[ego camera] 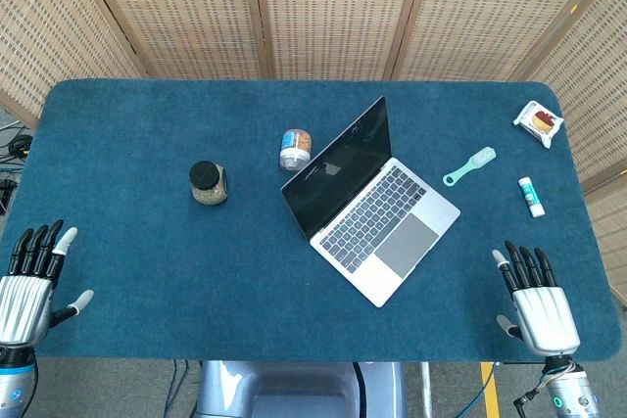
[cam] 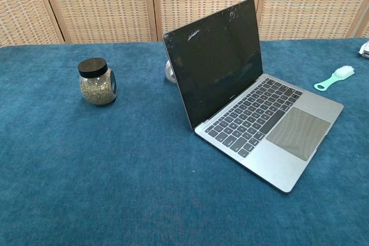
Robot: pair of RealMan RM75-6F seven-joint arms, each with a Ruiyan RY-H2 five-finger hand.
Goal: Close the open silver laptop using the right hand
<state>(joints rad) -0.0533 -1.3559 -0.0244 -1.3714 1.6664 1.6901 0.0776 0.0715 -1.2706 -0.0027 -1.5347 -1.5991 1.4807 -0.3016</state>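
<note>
Right hand [ego camera: 536, 302] hovers empty, fingers spread, at the table's [ego camera: 147, 271] near edge, well apart from the open silver laptop [ego camera: 377, 212], apparently staged before reaching for the lid.

You are looking at a surface [ego camera: 147, 242] covered in blue cloth. The open silver laptop [ego camera: 377, 212] is sitting near its middle, turned at an angle. A black-lidded jar [ego camera: 208, 183] is standing to its left, and a small jar with a blue label [ego camera: 294, 149] is standing just behind the screen. A mint brush [ego camera: 469, 165] is lying to the right, with a white tube [ego camera: 530, 195] and a small red-and-white packet [ego camera: 539, 122] lying further right.
</note>
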